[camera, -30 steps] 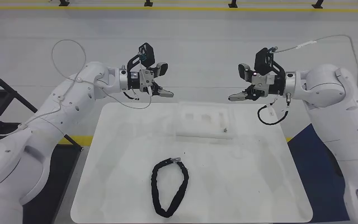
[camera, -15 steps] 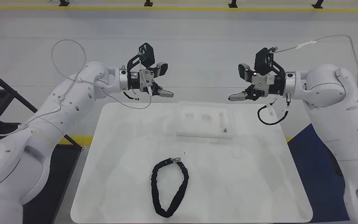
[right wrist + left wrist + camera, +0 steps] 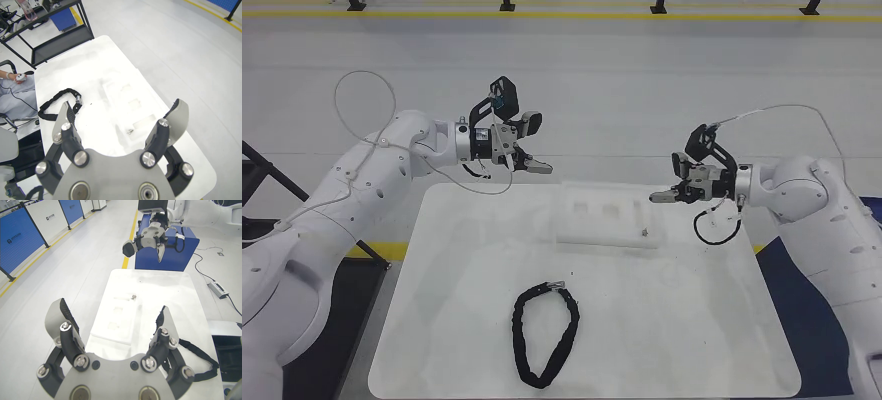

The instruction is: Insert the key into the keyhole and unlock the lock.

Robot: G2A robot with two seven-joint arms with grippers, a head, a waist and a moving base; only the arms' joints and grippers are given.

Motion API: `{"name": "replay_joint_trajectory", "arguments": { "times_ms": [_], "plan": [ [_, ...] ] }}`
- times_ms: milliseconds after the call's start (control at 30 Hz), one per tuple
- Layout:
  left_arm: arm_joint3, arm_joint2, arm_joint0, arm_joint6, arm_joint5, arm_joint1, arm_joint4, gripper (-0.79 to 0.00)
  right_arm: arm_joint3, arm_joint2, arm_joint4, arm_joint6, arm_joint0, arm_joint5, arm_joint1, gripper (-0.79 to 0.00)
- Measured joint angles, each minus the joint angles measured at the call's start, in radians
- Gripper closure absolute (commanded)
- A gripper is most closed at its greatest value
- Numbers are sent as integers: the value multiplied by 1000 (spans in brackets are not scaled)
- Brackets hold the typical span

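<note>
A small metal key point(image 3: 644, 233) lies on a white foam tray point(image 3: 592, 228) at the table's far middle, near the tray's right end. A black chain lock point(image 3: 545, 333) lies looped at the front middle, its metal lock end point(image 3: 560, 287) pointing toward the tray. My left gripper point(image 3: 537, 166) hangs open above the table's far left edge, holding nothing. My right gripper point(image 3: 660, 196) is open just beyond the tray's right end, well above the key point(image 3: 130, 131). The left wrist view has the key point(image 3: 134, 296), the chain point(image 3: 198, 353) and the right gripper point(image 3: 145, 251).
The white table point(image 3: 692, 330) has rounded corners and bare room right of the chain. A black shelf cart point(image 3: 56, 37) stands off the table's left side, and a blue cabinet point(image 3: 164, 256) off its right side.
My right arm has dropped and drawn in toward the tray's right end, turning its gripper. The left arm, key and chain have not moved.
</note>
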Motion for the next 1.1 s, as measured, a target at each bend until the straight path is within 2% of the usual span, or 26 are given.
{"name": "replay_joint_trajectory", "arguments": {
  "times_ms": [667,900,1100],
  "plan": [
    [0,0,0,0,0,0,0,-785,120,-119,21,52,-56,213,-44,-785],
    [0,0,0,0,0,0,0,-785,176,-158,33,35,-49,376,-77,-785],
    [0,0,0,0,0,0,0,-785,203,-197,26,54,-29,461,-106,-785]
  ]
}}
